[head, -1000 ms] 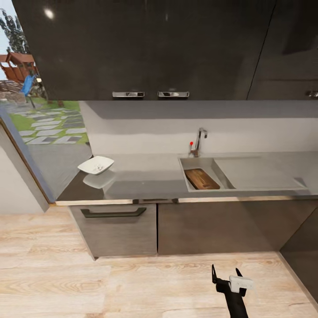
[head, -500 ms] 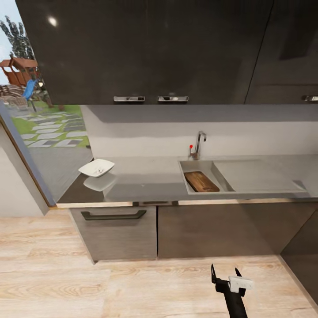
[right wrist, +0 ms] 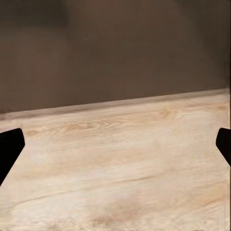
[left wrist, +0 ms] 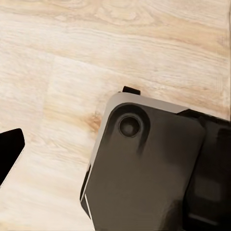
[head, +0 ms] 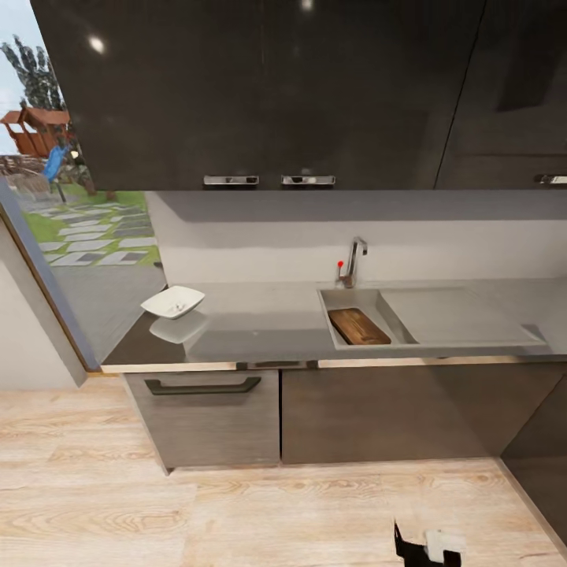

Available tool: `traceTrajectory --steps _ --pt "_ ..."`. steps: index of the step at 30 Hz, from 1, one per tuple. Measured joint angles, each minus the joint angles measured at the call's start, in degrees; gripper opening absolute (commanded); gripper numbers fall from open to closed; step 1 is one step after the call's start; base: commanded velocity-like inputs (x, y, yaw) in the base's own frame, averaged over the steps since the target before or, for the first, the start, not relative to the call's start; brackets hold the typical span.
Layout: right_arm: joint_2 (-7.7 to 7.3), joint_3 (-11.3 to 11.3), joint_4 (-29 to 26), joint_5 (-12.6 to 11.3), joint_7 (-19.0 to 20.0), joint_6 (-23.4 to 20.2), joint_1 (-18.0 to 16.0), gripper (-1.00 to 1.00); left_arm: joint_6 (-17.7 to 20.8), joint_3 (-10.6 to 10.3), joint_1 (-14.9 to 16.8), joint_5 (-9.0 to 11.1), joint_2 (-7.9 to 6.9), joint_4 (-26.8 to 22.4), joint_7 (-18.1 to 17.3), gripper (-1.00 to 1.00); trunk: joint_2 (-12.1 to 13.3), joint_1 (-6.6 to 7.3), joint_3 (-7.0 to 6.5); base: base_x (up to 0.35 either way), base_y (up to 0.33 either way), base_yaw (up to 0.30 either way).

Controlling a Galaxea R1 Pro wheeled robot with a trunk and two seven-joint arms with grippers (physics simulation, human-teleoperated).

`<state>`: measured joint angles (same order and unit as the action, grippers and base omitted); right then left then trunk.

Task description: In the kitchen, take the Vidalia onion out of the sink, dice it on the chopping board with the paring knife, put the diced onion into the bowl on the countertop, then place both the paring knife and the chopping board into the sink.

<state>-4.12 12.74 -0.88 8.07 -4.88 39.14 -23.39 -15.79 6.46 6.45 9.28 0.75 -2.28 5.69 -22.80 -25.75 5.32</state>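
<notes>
Brown wooden chopping board (head: 359,326): inside matte grey sink (head: 340,298), centre-right. White squarish bowl (head: 172,302): on grey table (head: 268,323), centre-left. Right pincer (head: 426,545): now lower, at frame bottom; fingers apart, empty. Left pincer: state indeterminate. Task apparently near complete; knife unseen.

This was a home kitchen. Glossy dark cabinets (head: 260,87) hung above a grey surface (head: 260,319) with a sink (head: 350,303) and tap (head: 354,260). A garden window (head: 71,197) stood beside the sink's surface.

Even bright render — ceiling-light glare spots on glossy cabinets (head: 260,87), slightly soft
</notes>
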Motion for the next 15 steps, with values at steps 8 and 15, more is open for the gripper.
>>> traceTrajectory --steps 8,15 --pt "-0.59 -0.35 0.02 0.08 -0.21 -22.36 8.34 1.0 0.23 0.05 -0.03 -0.01 -0.34 -1.29 0.03 1.0 0.0 0.0 0.0 0.0 0.0 0.0" --pt "-0.65 -0.44 0.01 0.1 -0.13 -33.27 13.62 1.0 0.88 -0.19 -0.02 -0.01 -1.04 -0.19 0.31 1.0 0.0 0.0 0.0 0.0 0.0 0.0"
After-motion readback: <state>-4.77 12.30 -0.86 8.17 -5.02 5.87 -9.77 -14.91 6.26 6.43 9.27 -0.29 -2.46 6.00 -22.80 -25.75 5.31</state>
